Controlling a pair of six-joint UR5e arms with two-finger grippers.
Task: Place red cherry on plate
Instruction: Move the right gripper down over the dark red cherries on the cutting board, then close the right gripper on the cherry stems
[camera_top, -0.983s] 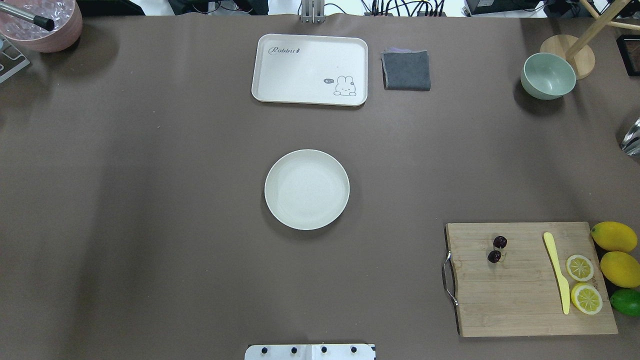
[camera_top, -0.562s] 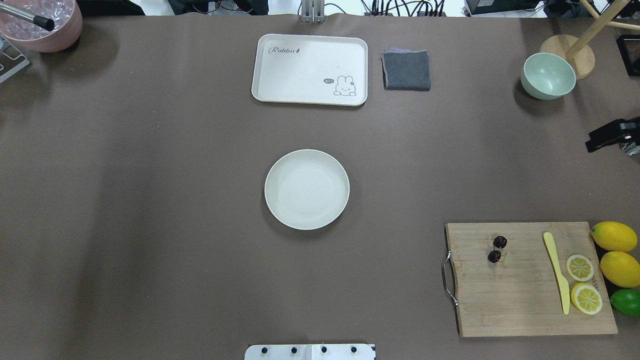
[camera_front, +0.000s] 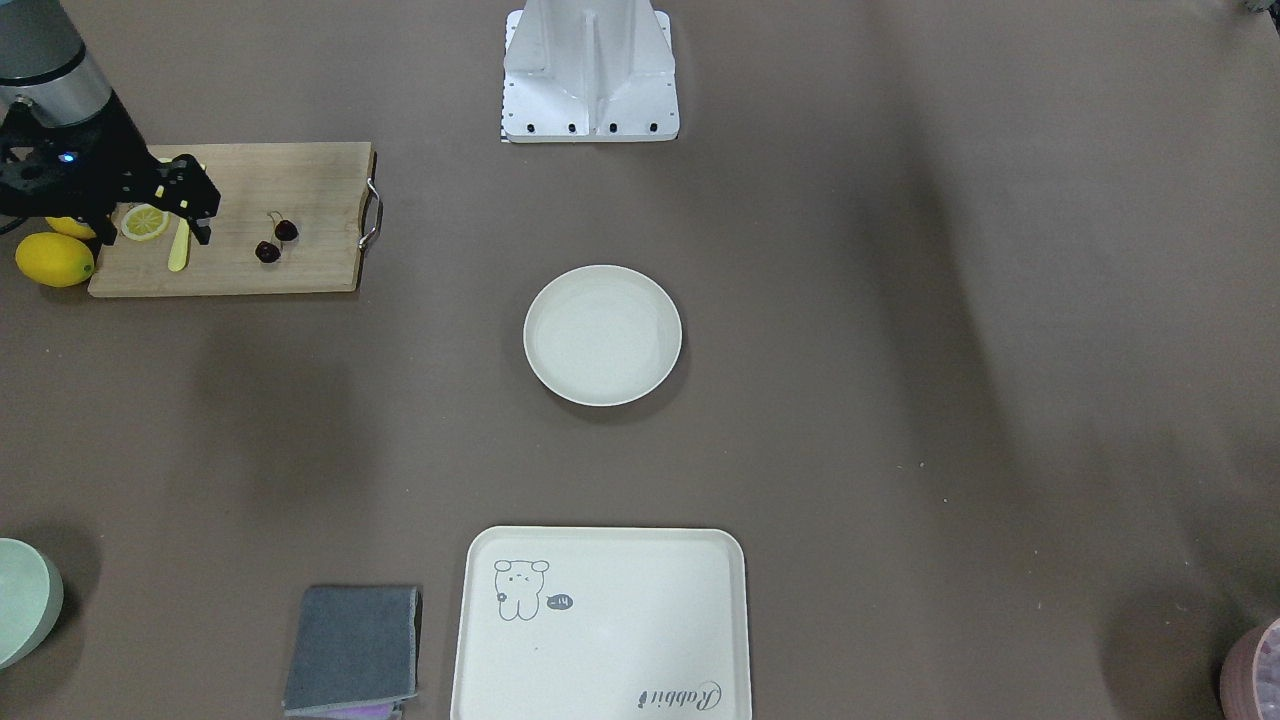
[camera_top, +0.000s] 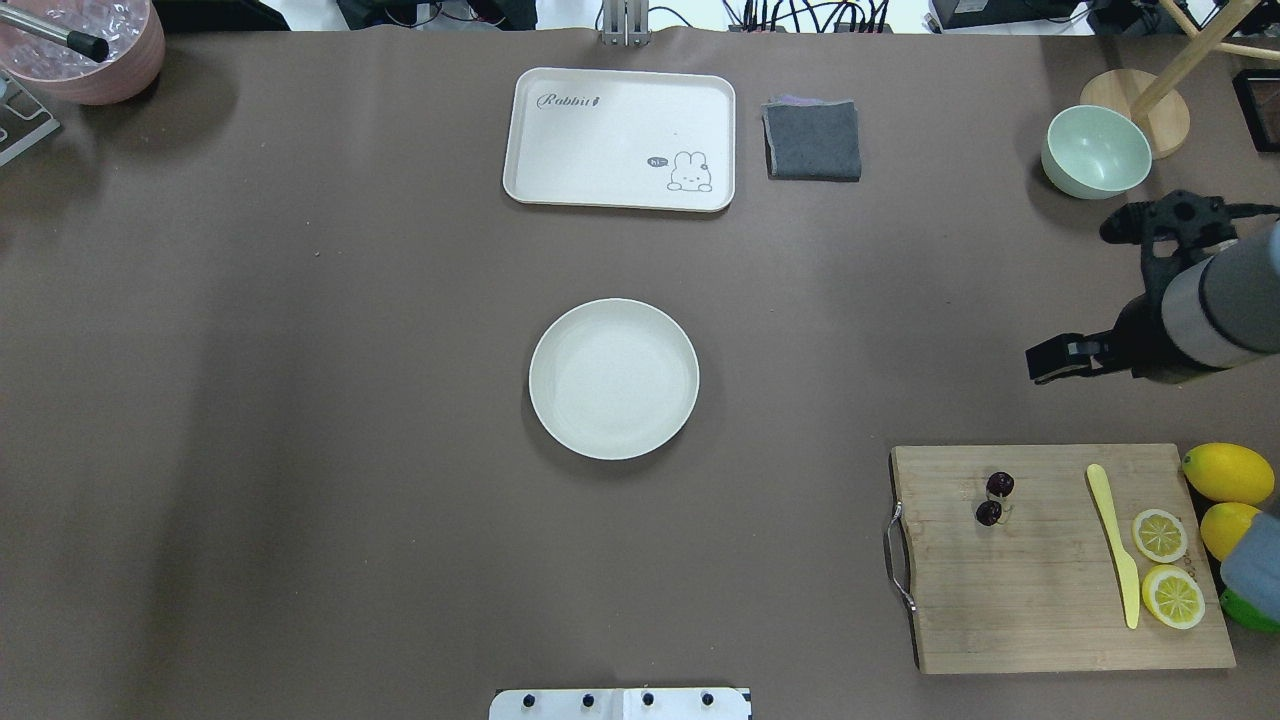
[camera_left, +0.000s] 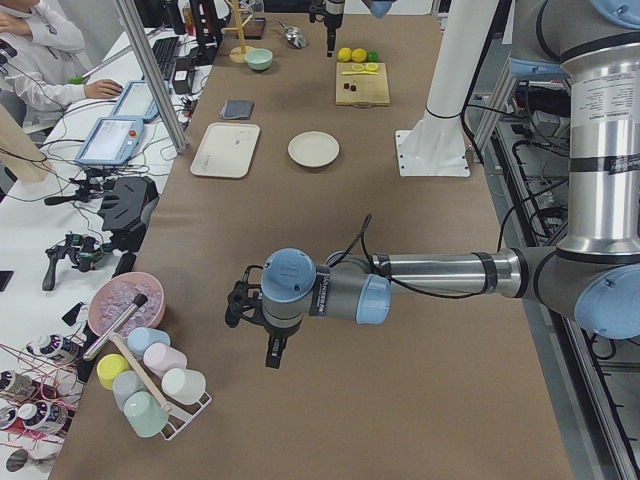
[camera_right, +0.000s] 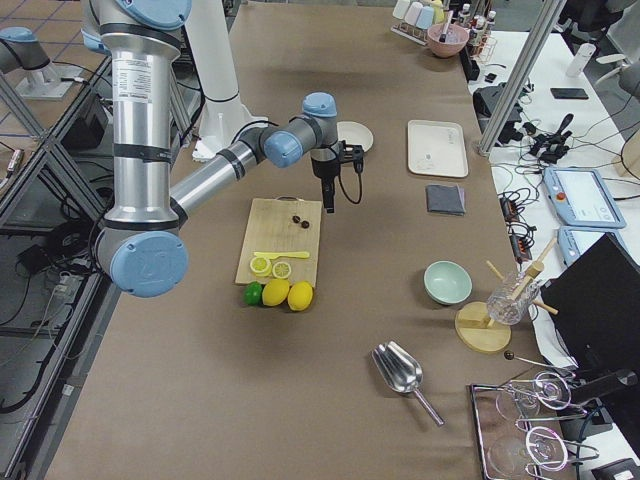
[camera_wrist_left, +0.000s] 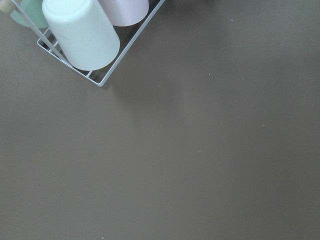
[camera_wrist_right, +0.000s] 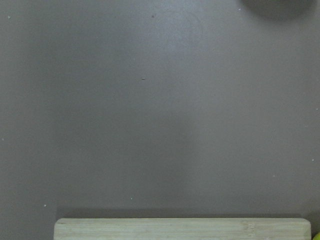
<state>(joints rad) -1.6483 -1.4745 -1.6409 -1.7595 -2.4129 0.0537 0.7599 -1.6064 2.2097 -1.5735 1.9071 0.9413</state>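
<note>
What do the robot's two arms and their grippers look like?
The left arm and the right arm are alike: silver-grey metal tubes linked by rounded joints with pale blue caps, each upright tube bearing a small printed label. The left gripper and the right gripper are black and slim. A thin black cable loops by each wrist.

Lower right, a wooden cutting board (camera_top: 1040, 600) carries a yellow knife (camera_top: 1113, 545) and two lemon slices (camera_top: 1160, 535), with whole lemons (camera_top: 1227, 473) beside it. Top centre sit a rabbit tray (camera_top: 620, 140) and a grey cloth (camera_top: 812, 140). A green bowl (camera_top: 1096, 152) is upper right, and a pink bowl (camera_top: 100, 70), perhaps holding ice, is upper left.
</note>
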